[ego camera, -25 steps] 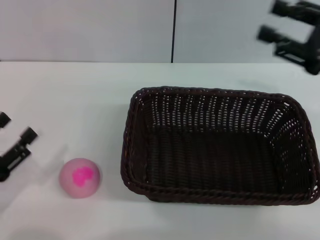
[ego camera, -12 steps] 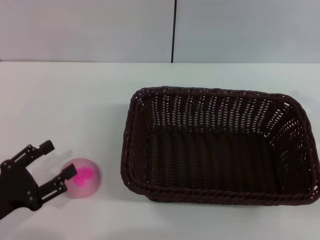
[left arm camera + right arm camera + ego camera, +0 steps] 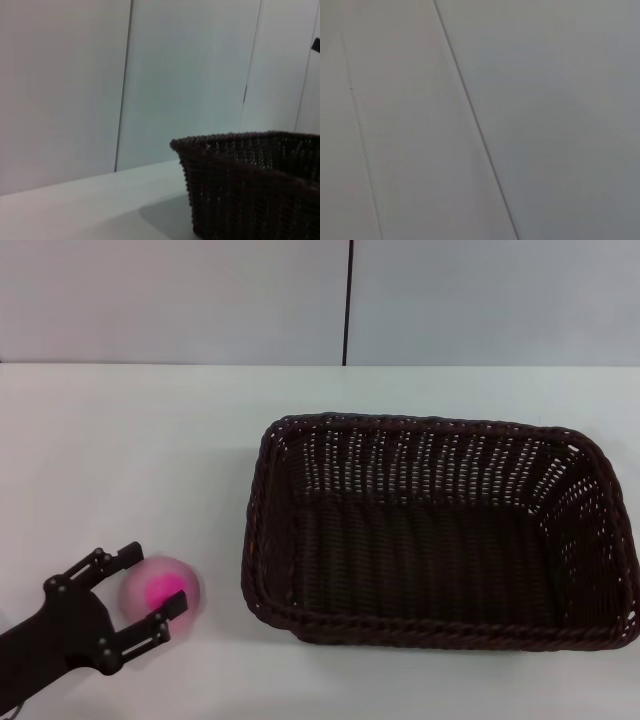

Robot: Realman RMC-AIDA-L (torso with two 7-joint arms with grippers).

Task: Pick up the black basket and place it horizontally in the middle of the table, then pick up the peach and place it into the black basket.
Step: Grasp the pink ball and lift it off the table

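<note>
Basket [image 3: 440, 530] lies lengthwise, placed. Step: peach [image 3: 165, 592] pickup, left of basket. Left gripper [image 3: 140, 585] spread wide, straddling peach. Next: close, lift, carry to basket.

On my head view the black basket [image 3: 435, 530] sat on the table [image 3: 150, 440], right of centre. The peach [image 3: 165, 590] lay on the table just left of it, between the left gripper's [image 3: 152, 585] spread fingers.

Rough woven wicker black basket [image 3: 440, 530]; smooth matt table [image 3: 150, 450]; peach [image 3: 160, 592] perhaps matt.
</note>
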